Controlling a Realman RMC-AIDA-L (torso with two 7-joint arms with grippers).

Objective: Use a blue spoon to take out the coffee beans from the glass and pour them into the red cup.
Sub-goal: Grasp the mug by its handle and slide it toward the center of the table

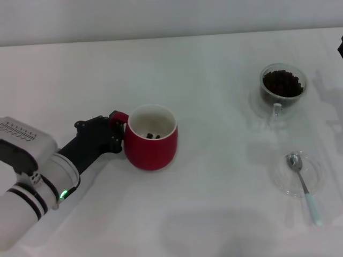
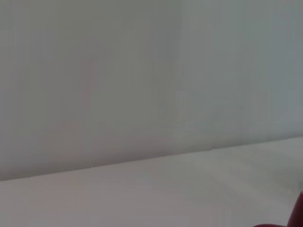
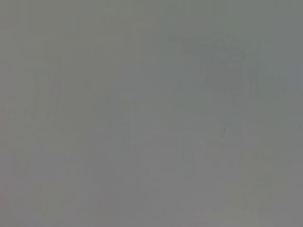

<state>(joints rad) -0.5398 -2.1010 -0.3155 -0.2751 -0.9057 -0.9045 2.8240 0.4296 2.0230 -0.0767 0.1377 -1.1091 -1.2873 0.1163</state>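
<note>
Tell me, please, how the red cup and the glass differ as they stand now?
The red cup is opaque deep red with a white inside; the glass is clear. The red cup looks larger than the glass. The red cup holds only a few coffee beans; the glass is heaped with them. The left gripper is at the red cup's handle; nothing touches the glass. Both stand upright.

Overall light: we see soft, even brightness across the white table (image 1: 203, 214), slightly washed out.
Shadows: we catch faint, diffuse ones beside the red cup (image 1: 151, 137) and near the glass (image 1: 282, 85).
Glare: we pick out small glints on the blue spoon (image 1: 301, 179).
Head view focus: mildly soft for us.
Left wrist view: hazy, low contrast.
Right wrist view: we get a featureless grey blur.
</note>
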